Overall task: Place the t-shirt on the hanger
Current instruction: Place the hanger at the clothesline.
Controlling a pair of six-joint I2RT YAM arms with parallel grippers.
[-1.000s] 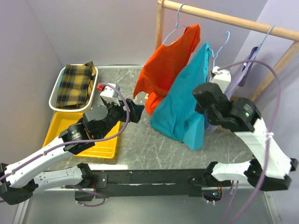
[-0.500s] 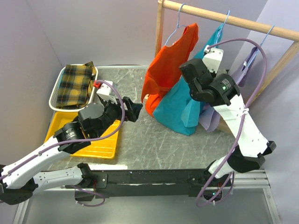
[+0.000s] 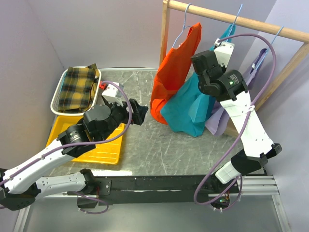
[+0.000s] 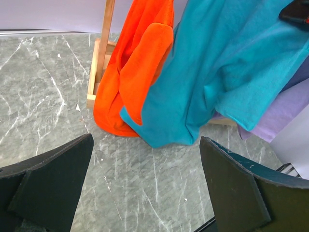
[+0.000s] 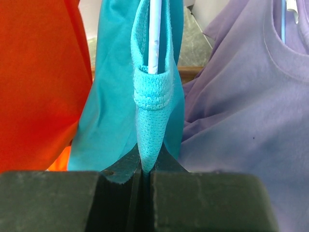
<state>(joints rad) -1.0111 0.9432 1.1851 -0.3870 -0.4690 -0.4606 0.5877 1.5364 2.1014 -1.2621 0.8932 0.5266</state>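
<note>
The teal t-shirt [image 3: 189, 107] hangs between the orange shirt and the lilac shirt, its lower end bunched on the table. It also shows in the left wrist view [image 4: 227, 63]. My right gripper [image 5: 146, 168] is shut on the t-shirt's collar [image 5: 153, 96], with the pale hanger wire [image 5: 153, 34] running up through it. In the top view that gripper [image 3: 217, 48] is raised just below the rail, and the hanger's hook [image 3: 237, 16] reaches the rail. My left gripper [image 3: 140, 113] is open and empty, high over the table, left of the shirts [image 4: 146, 145].
The wooden rail [image 3: 270, 28] on its posts carries the orange shirt [image 3: 174, 72] and the lilac shirt [image 3: 252, 72] on their own hangers. The rack's base [image 4: 94, 82] stands on the table. A white basket with plaid cloth [image 3: 77, 87] and a yellow tray [image 3: 104, 147] lie at the left.
My right arm has moved forward and slightly up, bringing the t-shirt and hanger to the rail. The left arm has barely moved.
</note>
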